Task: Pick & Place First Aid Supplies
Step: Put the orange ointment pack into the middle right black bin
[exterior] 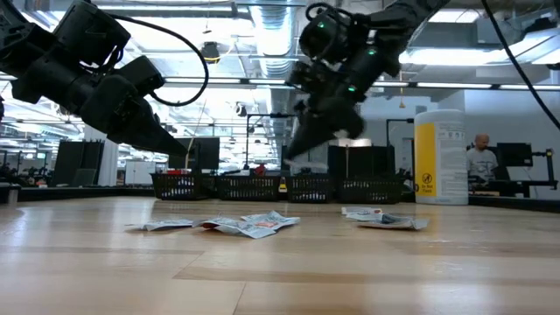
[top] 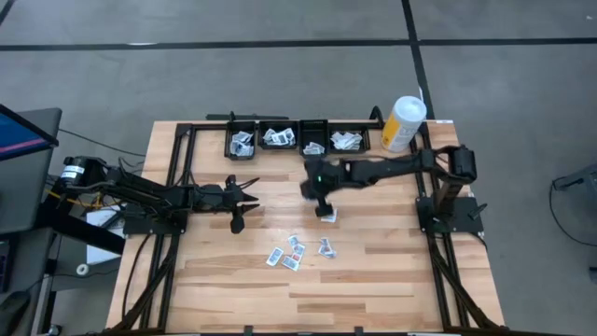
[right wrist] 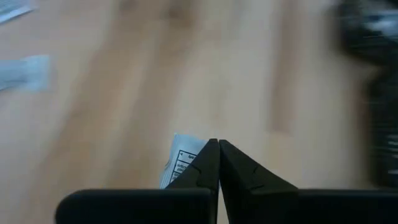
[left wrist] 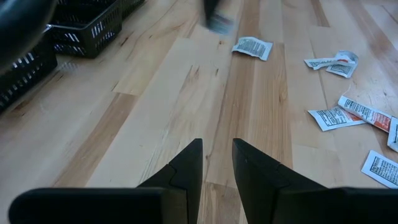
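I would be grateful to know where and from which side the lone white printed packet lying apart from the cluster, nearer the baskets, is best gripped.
Grip the lone white printed packet across one raised crimped edge, coming straight down from above. It lies flat on the wooden table with bare wood all round, so fingers can probably straddle an edge without nudging other packets.

The right wrist view is smeared except for the fingers and the packet at their tips: the wooden table (right wrist: 186, 74) shows no grain, two pale packets (right wrist: 25, 71) at the left edge are unreadable, and a dark mass (right wrist: 373, 74) at the right edge cannot be identified. One packet (right wrist: 180, 158) is half hidden behind the fingertips (right wrist: 208, 162). In the left wrist view a blurred dark shape (left wrist: 217, 18) is cut off at the top edge. From above, print on the scattered packets (top: 294, 252) is too small to read.
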`<state>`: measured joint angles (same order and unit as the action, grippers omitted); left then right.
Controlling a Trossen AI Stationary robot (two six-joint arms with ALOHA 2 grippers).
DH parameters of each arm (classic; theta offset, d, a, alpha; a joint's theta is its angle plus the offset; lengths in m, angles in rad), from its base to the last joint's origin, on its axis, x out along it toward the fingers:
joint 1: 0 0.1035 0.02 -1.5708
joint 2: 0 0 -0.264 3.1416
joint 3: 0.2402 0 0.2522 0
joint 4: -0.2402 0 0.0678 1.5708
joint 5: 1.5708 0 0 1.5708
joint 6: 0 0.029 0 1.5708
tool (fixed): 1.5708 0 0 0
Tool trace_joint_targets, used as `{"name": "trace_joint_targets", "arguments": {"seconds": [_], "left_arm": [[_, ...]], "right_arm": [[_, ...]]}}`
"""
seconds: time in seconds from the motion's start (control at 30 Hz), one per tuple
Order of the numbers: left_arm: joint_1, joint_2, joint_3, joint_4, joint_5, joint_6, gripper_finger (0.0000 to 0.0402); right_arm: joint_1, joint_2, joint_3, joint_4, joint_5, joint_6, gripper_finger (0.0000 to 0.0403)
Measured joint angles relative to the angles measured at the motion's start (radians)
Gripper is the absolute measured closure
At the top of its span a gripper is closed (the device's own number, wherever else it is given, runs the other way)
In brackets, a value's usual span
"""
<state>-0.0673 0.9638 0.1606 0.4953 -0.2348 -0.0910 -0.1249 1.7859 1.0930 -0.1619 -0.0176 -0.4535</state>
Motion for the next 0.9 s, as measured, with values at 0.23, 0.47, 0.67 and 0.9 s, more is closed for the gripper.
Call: {"name": "trace_joint_targets", "arguments": {"seconds": [0.23,0.47,0.67,0.9], "left_arm": [[0.000,0.000,0.000,0.000,0.000,0.000,0.0314],[0.000,0.000,0.000,0.000,0.000,0.000,0.0314],[0.000,0.000,0.000,0.000,0.000,0.004,0.0314],[0.000,0.000,0.000,0.000,0.000,0.004,0.0314]], "right_arm": [[-0.192,0.000,0.034,0.156,0.112,-0.002,0.0402],[-0.378,0.001,0.034,0.211,0.135,0.073,0.0402],[-0.454,0.001,0.034,0.223,0.061,0.190,0.0402],[-0.458,0.002,0.034,0.231,0.043,0.227,0.0389]]}}
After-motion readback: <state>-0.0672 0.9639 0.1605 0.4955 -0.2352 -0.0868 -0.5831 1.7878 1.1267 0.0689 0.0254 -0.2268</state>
